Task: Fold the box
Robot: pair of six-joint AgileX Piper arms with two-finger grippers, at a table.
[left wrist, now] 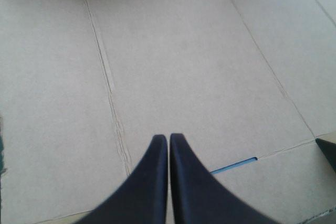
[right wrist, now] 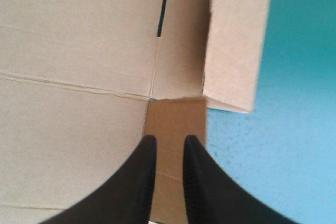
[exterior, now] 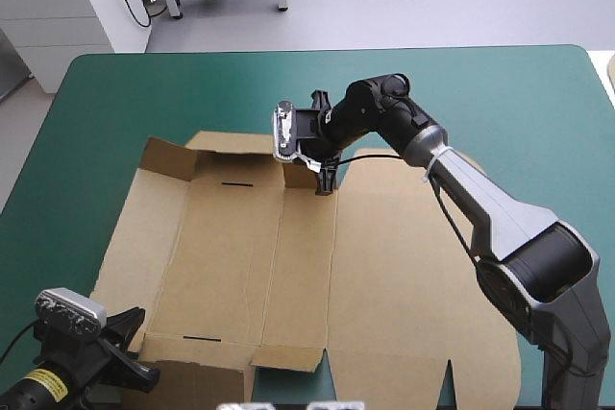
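Note:
The brown box [exterior: 288, 266] lies as a cut sheet, mostly flat, on the teal-green cover. A wall strip [exterior: 231, 144] along its far edge and a corner flap [exterior: 165, 156] stand partly raised. My right gripper [exterior: 327, 182] points down at a small tab on the far edge. In the right wrist view its fingers [right wrist: 169, 141] are all but shut, with the brown tab [right wrist: 176, 116] between them and the raised wall [right wrist: 236, 40] just ahead. My left gripper [exterior: 135, 343] is at the sheet's near left corner, shut [left wrist: 169, 137] and empty, over the flat board [left wrist: 184, 66].
Bare teal-green cover [exterior: 480, 93] stretches beyond the far edge and to the right of the sheet. Thin slots are cut in the board near the far edge [exterior: 233, 182] and the near edge [exterior: 200, 338]. The table's left edge runs well away from the sheet.

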